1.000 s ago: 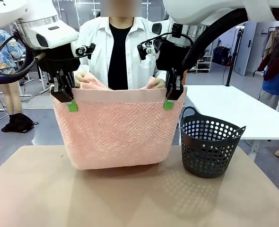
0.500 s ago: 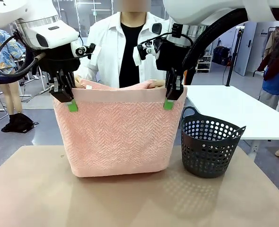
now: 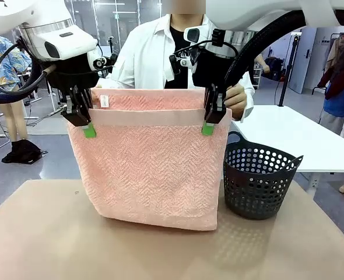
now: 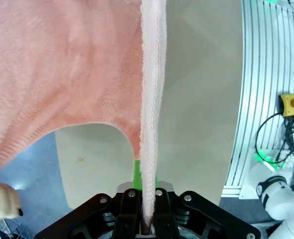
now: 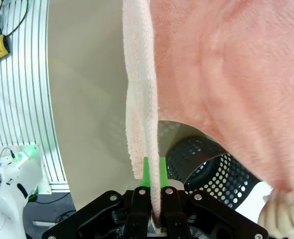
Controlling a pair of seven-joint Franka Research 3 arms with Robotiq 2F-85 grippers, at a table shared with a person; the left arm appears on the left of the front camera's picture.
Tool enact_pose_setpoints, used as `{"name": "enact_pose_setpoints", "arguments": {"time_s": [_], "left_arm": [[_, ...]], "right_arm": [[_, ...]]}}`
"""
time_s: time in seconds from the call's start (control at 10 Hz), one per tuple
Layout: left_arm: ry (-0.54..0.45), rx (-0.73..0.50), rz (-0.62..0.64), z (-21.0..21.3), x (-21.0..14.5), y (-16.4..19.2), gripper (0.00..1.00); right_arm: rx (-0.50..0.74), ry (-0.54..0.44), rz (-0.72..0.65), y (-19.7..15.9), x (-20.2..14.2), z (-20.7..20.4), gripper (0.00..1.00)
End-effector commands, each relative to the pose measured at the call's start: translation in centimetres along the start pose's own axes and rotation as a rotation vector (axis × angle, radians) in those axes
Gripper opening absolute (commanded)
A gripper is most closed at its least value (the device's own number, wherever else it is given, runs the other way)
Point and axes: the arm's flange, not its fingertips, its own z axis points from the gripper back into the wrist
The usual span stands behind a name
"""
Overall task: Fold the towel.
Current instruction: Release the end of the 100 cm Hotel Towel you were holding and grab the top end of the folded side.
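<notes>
Left jaws: closed on the towel's [image 3: 148, 169] plain band at one upper corner. The green pads [image 3: 89, 130] pinch the edge, and in the wrist view the cloth runs straight up out of them.
Right jaws: closed the same way on the other upper corner, level with the left.
Towel: hangs as a doubled sheet over the middle of the tabletop [image 3: 44, 245]. The near layer hangs from the jaws, and the far layer is lifted higher by the person's hand [image 3: 236, 100]. The bottom fold slants down toward the right; I cannot tell whether it touches the tabletop.
Basket [image 3: 259, 181]: stands just beside the towel's right side, near the tabletop's right edge.
Risk: the grip takes only thin edges, so a tug from the person's side could pull a corner free. Uneven lowering would lay the fold crooked, and the sagging right corner might snag the basket rim.
Materials: soft pink terry with herringbone ribs and a smooth paler band, limp and drapey. The basket is rigid black perforated plastic, and the tabletop is matte tan.
</notes>
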Motion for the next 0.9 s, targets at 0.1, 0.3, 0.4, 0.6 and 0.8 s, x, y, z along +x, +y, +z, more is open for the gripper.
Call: {"name": "enact_pose_setpoints", "arguments": {"time_s": [0.1, 0.3, 0.4, 0.6, 0.8], "left_arm": [[0.000, 0.001, 0.001, 0.07, -0.06, -0.01, 0.00], [0.000, 0.001, 0.001, 0.07, -0.06, -0.01, 0.00], [0.000, 0.001, 0.001, 0.07, -0.06, -0.01, 0.00], [0.000, 0.001, 0.001, 0.07, -0.06, -0.01, 0.00], [0.000, 0.001, 0.001, 0.07, -0.06, -0.01, 0.00]], "right_arm": [[-0.002, 0.001, 0.000, -0.01, 0.01, 0.03, 0.00], [-0.002, 0.001, 0.000, -0.01, 0.01, 0.03, 0.00], [-0.002, 0.001, 0.000, -0.01, 0.01, 0.03, 0.00], [-0.002, 0.001, 0.000, -0.01, 0.01, 0.03, 0.00], [-0.002, 0.001, 0.000, -0.01, 0.01, 0.03, 0.00]]}}
